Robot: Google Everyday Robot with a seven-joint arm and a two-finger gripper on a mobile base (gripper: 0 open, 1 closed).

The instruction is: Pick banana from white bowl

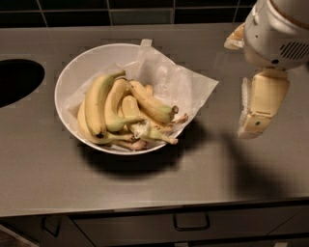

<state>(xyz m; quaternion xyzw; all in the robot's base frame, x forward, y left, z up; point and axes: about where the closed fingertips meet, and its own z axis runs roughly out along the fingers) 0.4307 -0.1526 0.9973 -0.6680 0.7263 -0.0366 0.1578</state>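
Note:
The white bowl stands left of centre on the grey counter, lined with crumpled white paper. Several bananas lie in it. The large plump banana lies at the left of the bunch, with its greenish stem toward the back and its dark tip toward the front. My gripper hangs above the counter to the right of the bowl, apart from it. It is open and holds nothing. One cream finger points down and to the left.
A dark round sink opening is cut into the counter at the far left. A dark tiled wall runs along the back. Drawers with handles sit below the counter's front edge.

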